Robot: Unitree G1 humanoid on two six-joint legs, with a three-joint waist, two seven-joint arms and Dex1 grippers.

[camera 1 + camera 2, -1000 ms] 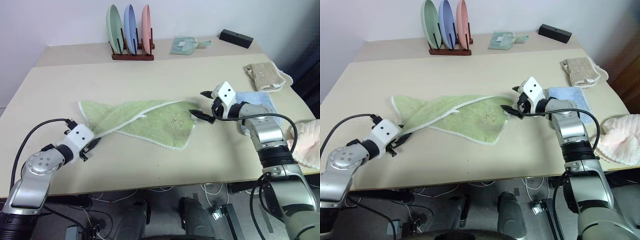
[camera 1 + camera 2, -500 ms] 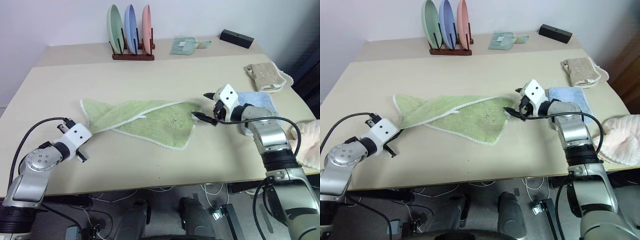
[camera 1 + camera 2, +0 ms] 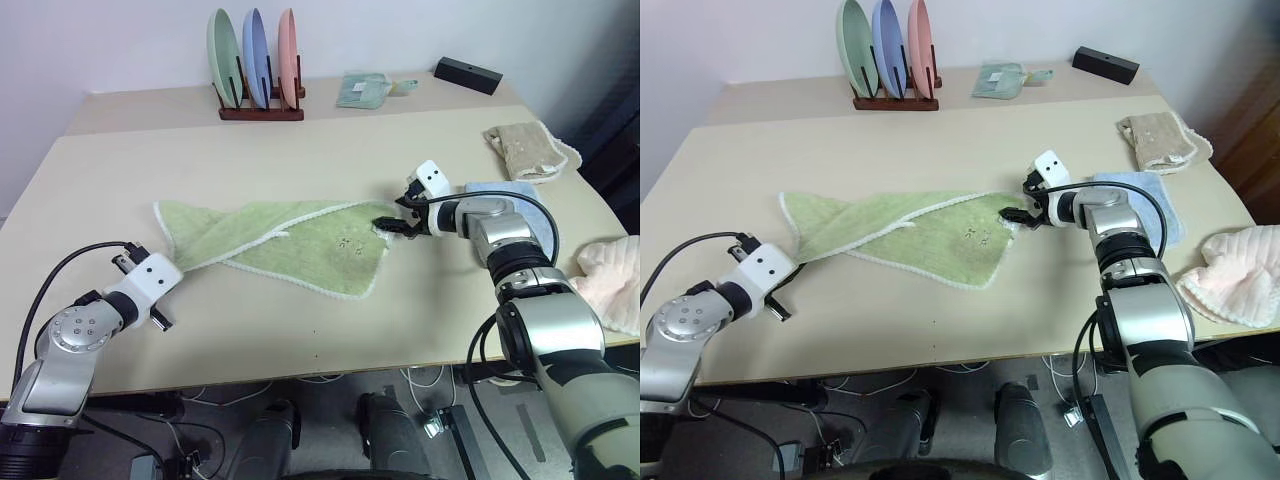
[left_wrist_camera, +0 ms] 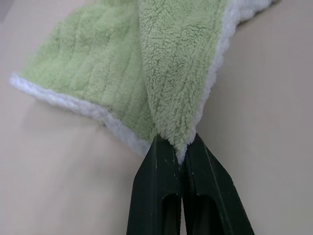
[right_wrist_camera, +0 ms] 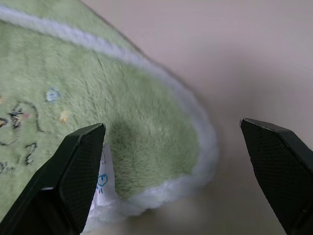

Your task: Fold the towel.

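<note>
The left hand (image 4: 182,152) pinches one towel (image 3: 300,245) corner, while the right hand (image 5: 173,161), wide open, straddles the opposite corner.

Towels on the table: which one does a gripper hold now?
The light green towel spread at mid-table. The left gripper is shut on its corner; the light blue towel, beige towel and pink towel lie untouched.

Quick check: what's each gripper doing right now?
Left gripper: shut on the green towel, pinching a corner.
Right gripper: open, jaws straddling the towel's opposite corner.
</note>
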